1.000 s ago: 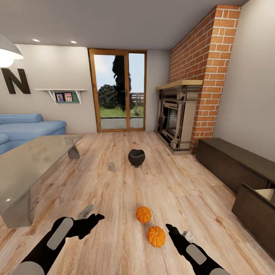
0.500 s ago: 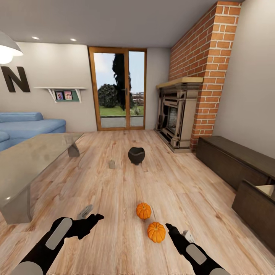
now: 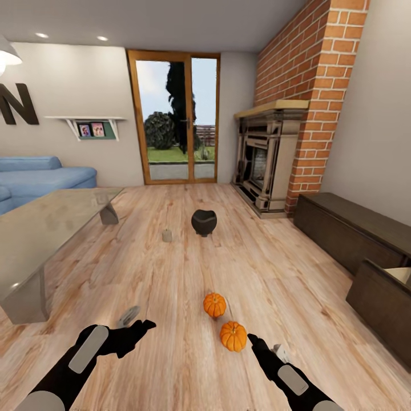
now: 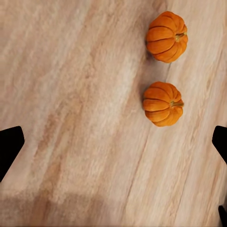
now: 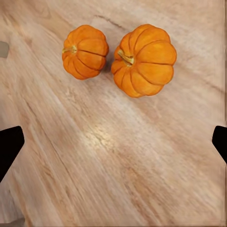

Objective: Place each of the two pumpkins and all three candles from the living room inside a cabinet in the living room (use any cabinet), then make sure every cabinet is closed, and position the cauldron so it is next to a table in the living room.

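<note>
A single large dark capital letter "N" point(image 3: 14, 103) stands on the pale wall at the left of the head view, above the blue sofa point(image 3: 40, 177); its left stroke is cut by the picture's edge, so any letters before it cannot be read. Just beside it, a white wall shelf point(image 3: 88, 121) carries two small framed pictures point(image 3: 91, 129), too small to show any wording. No other text, label, brand, number or sign is legible, in the head view or in either wrist view.
</note>
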You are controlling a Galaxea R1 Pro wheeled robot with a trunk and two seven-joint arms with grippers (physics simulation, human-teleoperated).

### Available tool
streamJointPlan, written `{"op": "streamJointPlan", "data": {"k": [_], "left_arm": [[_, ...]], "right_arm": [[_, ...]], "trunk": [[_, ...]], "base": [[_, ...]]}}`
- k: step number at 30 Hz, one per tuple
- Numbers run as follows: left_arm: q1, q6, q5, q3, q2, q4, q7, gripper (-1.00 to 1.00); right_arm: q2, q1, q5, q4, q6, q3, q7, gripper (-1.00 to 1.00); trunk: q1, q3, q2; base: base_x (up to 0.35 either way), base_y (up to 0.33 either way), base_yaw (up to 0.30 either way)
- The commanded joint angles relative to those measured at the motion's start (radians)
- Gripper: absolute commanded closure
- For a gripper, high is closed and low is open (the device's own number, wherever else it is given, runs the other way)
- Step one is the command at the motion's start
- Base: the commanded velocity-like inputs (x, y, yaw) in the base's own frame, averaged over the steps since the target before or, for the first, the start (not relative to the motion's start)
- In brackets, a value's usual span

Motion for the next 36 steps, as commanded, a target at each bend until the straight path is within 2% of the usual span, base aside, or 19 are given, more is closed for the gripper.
{"op": "streamJointPlan", "data": {"k": [1,19,26,33,36], "left_arm": [[-0.001,0.0,0.011,-0.003,0.001,-0.001,0.009,-1.0],[0.0,0.0,0.011,-0.007,0.001,-0.001,0.008,-1.0],[0.0,0.0,0.011,-0.006,0.001,-0.003,0.008,-1.0],[-0.001,0.039,0.011,0.0,-0.001,-0.007,0.008,-1.0],[0.0,0.047,0.011,0.002,-0.001,-0.008,-0.012,-1.0]], "right_arm": [[0.0,0.0,-0.009,0.0,0.001,0.004,0.002,-1.0],[-0.001,0.0,-0.009,-0.001,0.004,0.004,0.004,-1.0],[-0.002,0.0,-0.01,0.001,0.009,0.004,0.084,-1.0],[-0.002,0.0,-0.011,0.001,0.01,0.004,0.098,-1.0],[-0.002,0.0,-0.011,0.001,0.01,0.004,0.099,-1.0]], "trunk": [[0.0,-0.005,-0.001],[0.008,-0.075,-0.005],[0.011,-0.102,-0.007],[0.015,-0.129,-0.008],[0.016,-0.14,-0.009]], "base": [[0.0,0.0,0.0],[0.0,0.0,0.0],[0.0,0.0,0.0],[0.0,0.0,0.0],[0.0,0.0,0.0]]}}
